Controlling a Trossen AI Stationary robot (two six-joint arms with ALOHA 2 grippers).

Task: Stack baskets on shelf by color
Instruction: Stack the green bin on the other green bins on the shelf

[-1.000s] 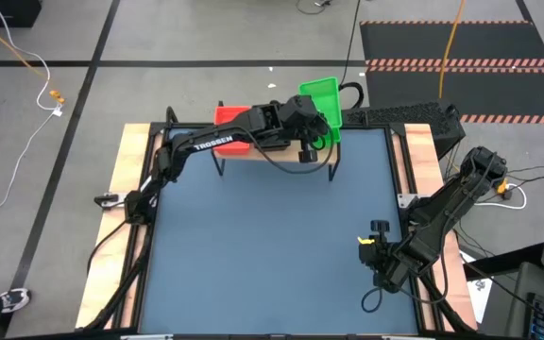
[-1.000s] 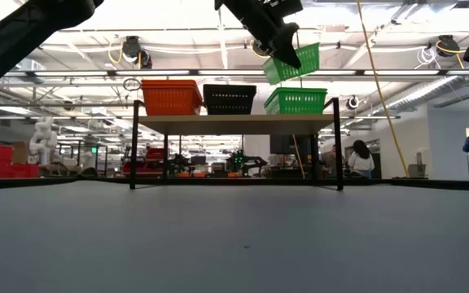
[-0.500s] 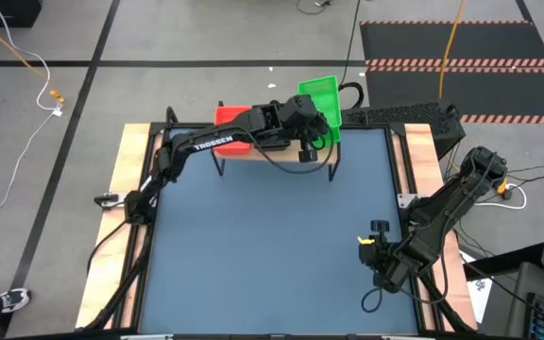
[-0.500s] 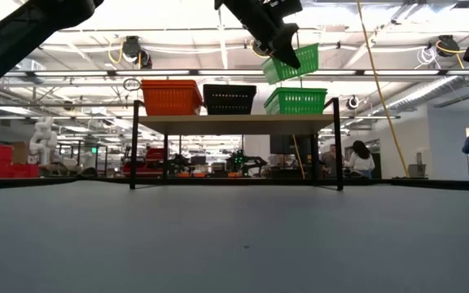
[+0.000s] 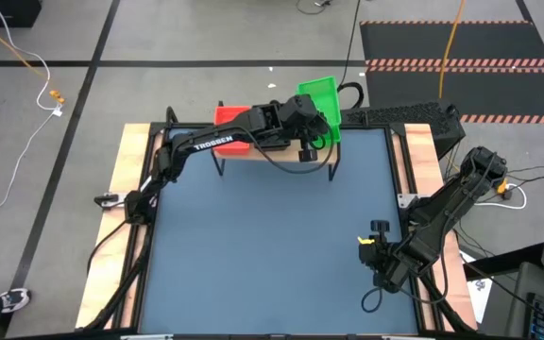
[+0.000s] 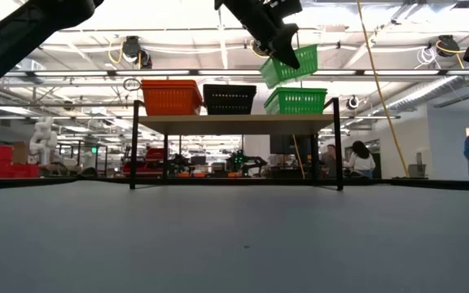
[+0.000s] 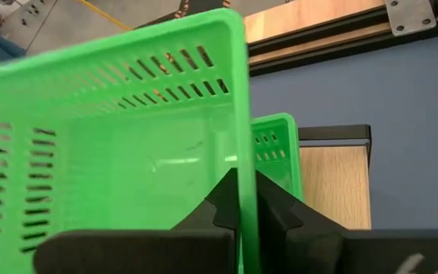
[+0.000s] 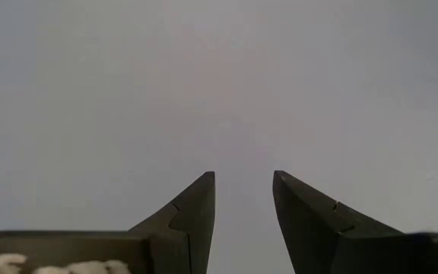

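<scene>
Read TROSSEN in white on the left arm. The left gripper pinches one wall of a green basket, tilted in the air above the green stack at the shelf end. The right gripper rests spread near the table edge.

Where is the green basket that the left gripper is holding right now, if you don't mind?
In the low view, the held green basket hangs tilted in the left gripper, just above the green stack at the shelf's right end.

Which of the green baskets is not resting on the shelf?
The tilted green basket, pinched by its wall in the left claw, hangs above the green stack at the shelf's end.
</scene>
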